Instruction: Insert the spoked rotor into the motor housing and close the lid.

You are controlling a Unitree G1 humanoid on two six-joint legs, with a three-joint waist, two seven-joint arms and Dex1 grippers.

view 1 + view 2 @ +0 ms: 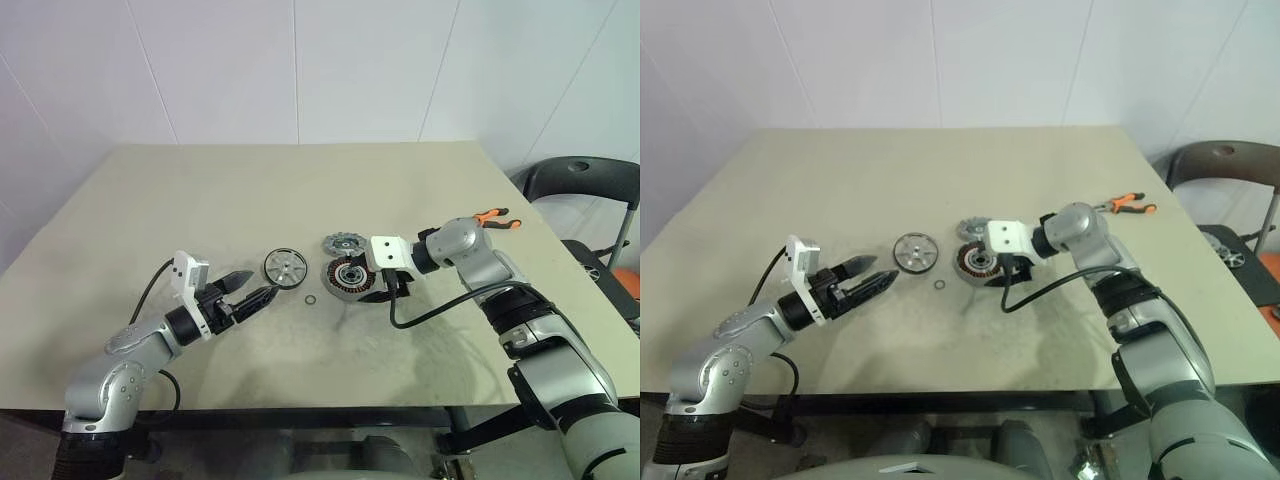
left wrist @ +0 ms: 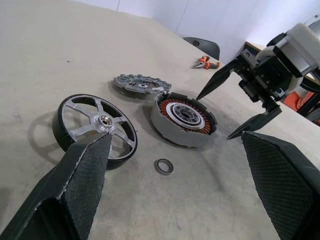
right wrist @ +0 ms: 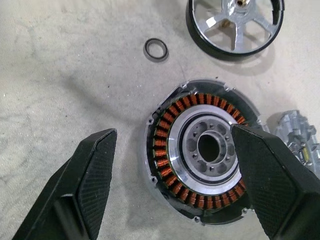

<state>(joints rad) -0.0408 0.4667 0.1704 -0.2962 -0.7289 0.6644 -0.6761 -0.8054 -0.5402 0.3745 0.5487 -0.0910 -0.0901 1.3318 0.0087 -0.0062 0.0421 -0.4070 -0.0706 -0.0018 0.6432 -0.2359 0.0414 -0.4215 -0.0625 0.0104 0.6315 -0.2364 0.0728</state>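
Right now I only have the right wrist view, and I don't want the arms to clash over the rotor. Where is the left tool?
Observer: The left tool is just left of the rotor, pointing at it.
Operator: Is it holding anything?
Observer: No. It is open and nothing is between its fingers.
Operator: Is anything else lying around?
Observer: Orange-handled pliers lie near the right edge of the table.
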